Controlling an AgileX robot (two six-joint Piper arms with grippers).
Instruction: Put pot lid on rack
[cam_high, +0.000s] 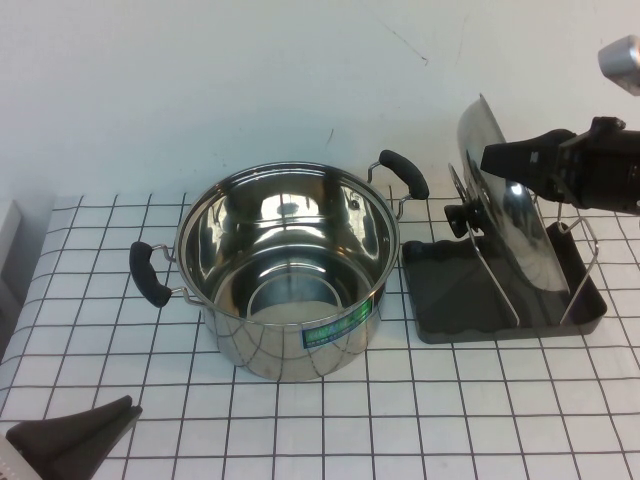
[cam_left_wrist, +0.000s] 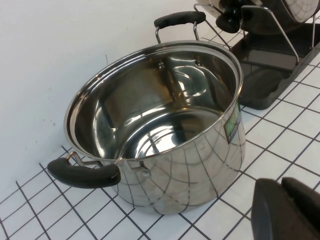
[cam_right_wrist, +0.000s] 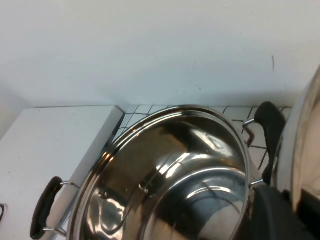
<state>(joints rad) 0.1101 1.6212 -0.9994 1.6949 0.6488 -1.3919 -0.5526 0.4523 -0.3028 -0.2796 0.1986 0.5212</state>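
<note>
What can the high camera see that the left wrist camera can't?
Only the high view shows the right gripper up at the pot lid's rim, and the whole lid standing on edge in the rack. Only the left wrist view shows the pot up close, with its near handle large in front. Both views show the pot, the rack, the lid's black knob, and the left gripper parked near the table's front-left corner.
</note>
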